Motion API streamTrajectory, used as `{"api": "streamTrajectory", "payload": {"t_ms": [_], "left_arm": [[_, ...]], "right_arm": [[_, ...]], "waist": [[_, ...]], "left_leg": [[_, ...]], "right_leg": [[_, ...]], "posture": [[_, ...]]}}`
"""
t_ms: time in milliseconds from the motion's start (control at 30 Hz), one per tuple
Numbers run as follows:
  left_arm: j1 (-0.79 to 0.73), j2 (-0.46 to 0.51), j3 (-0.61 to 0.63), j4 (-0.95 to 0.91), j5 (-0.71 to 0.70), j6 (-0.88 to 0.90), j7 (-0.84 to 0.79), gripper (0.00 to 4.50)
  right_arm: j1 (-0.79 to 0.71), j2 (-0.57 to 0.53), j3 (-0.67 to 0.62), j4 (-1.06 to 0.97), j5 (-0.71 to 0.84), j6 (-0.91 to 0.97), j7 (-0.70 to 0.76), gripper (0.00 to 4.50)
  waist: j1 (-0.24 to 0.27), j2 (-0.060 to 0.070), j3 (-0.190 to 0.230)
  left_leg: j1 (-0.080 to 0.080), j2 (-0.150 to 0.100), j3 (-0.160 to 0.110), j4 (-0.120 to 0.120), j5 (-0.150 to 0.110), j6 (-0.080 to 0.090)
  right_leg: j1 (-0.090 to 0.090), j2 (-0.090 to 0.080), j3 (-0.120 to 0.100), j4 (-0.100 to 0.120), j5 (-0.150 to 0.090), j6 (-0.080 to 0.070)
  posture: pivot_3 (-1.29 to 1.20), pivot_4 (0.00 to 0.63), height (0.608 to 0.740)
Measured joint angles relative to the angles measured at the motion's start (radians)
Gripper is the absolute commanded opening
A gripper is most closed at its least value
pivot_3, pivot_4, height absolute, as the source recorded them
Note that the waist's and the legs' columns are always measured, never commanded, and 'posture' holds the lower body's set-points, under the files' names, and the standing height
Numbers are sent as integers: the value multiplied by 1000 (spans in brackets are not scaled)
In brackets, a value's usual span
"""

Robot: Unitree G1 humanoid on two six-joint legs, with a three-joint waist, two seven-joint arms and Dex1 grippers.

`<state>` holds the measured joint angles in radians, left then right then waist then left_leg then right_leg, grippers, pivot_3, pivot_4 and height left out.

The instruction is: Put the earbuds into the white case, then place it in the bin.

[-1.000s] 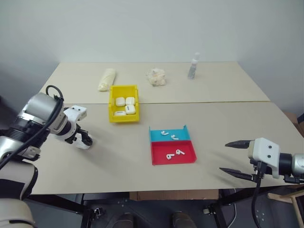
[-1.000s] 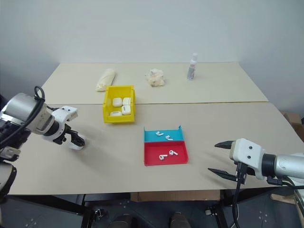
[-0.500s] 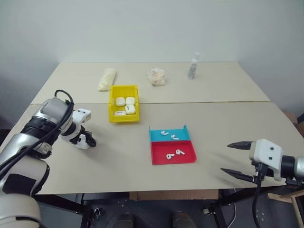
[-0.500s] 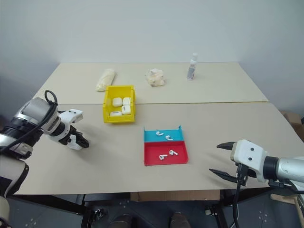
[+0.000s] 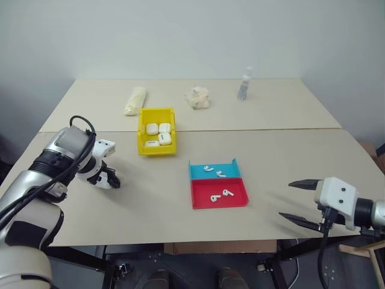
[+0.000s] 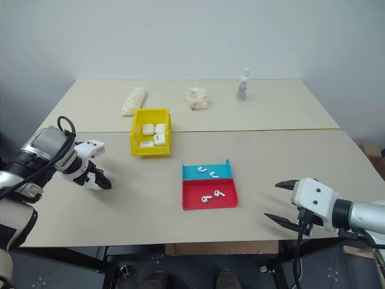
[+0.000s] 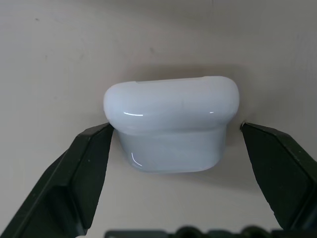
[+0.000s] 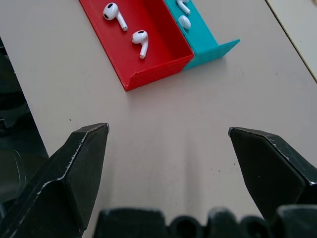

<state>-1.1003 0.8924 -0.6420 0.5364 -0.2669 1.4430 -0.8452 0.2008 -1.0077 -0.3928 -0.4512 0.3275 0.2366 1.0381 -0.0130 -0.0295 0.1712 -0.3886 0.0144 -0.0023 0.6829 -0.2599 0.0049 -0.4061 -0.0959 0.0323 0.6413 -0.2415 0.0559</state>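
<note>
Two black fingers (image 7: pixel 84 173) of the left gripper (image 7: pixel 173 148) stand on either side of a closed white case (image 7: pixel 171 124) that lies on the beige table (image 5: pixel 150 198); one finger touches the case's side, while the other sits just beside it with a thin gap, so the jaws are apart around the case and not clamped on it. Seen from the head, this left gripper (image 5: pixel 108 179) points steeply down at the table, well to the left of the yellow bin (image 5: pixel 157 139) and a little nearer the front edge than the bin is. The bin holds four more white cases (image 5: pixel 159 134). To the right of the bin and nearer the front edge lie a shallow blue tray (image 5: pixel 215 170) and a shallow red tray (image 5: pixel 219 193), touching each other, with the blue one on the bin's side. Two earbuds (image 5: pixel 213 171) rest in the blue tray and two earbuds (image 8: pixel 128 26) in the red tray. Far to the right of the bin, past the trays, the right gripper (image 5: pixel 299 200) hangs above the table's front edge with its jaws spread wide and nothing between them. Beyond the bin, along the far part of the table, sit a pale roll (image 5: pixel 135 100), a crumpled wad (image 5: pixel 198 97) and a small clear bottle (image 5: pixel 244 84).
</note>
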Motion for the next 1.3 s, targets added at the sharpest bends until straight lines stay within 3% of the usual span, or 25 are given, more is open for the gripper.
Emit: {"api": "streamTrajectory", "payload": {"t_ms": [133,333,467,667,733,800,867,1000,1100,1300], "left_arm": [[4,0,6,0,3,-1,-1,2804],[27,-5,40,-26,27,-9,13,2803],[132,43,99,-257,65,-55,82,2803],[386,49,518,-722,-14,-226,122,2803],[512,-23,666,-865,-60,-355,115,2803],[652,-166,793,-954,-106,-580,99,2803],[769,-291,812,-998,-146,-801,53,2803],[828,-352,797,-953,-125,-1044,7,2803],[837,-469,762,-862,-108,-1254,-2,2803],[848,-498,731,-708,-101,-1507,-97,2803]], "right_arm": [[-13,0,5,2,-2,1,-2,4500],[-24,0,13,3,-11,3,-3,4500],[-35,-9,11,4,-10,10,6,4500],[-147,-164,11,-15,56,122,95,4500],[-228,-216,41,-17,92,165,132,4500],[-351,-252,122,-17,112,187,163,4500],[-495,-265,232,-27,117,196,203,4500],[-738,-213,480,-14,52,211,285,4500],[-910,-113,646,27,-39,249,311,4500],[-1103,29,907,97,-195,273,429,4500]], "waist": [[0,0,0],[0,0,0],[-1,0,0],[-1,0,0],[0,0,0],[-1,2,-1],[0,0,0],[2,-1,0],[4,-1,-1],[0,-1,-1]], "left_leg": [[0,0,0,0,0,0],[1,0,0,0,0,0],[1,0,0,0,0,0],[-2,2,0,1,0,0],[-1,2,1,1,0,0],[3,2,3,1,0,0],[3,2,4,1,0,0],[4,1,5,1,0,0],[0,1,4,2,0,0],[-10,1,4,5,0,0]], "right_leg": [[0,0,0,0,0,0],[1,0,1,1,0,0],[0,0,1,1,0,0],[-3,0,3,1,0,0],[-3,-1,4,1,0,0],[0,-2,5,1,0,-1],[1,-1,3,1,1,-2],[2,-1,3,-1,2,-2],[0,-2,3,-3,3,0],[-13,-2,4,2,3,0]], "posture": [[0,150,740],[0,150,740],[0,150,740],[0,150,740],[0,150,740],[0,150,740],[0,150,740],[0,150,740],[0,150,740],[0,150,740]]}}
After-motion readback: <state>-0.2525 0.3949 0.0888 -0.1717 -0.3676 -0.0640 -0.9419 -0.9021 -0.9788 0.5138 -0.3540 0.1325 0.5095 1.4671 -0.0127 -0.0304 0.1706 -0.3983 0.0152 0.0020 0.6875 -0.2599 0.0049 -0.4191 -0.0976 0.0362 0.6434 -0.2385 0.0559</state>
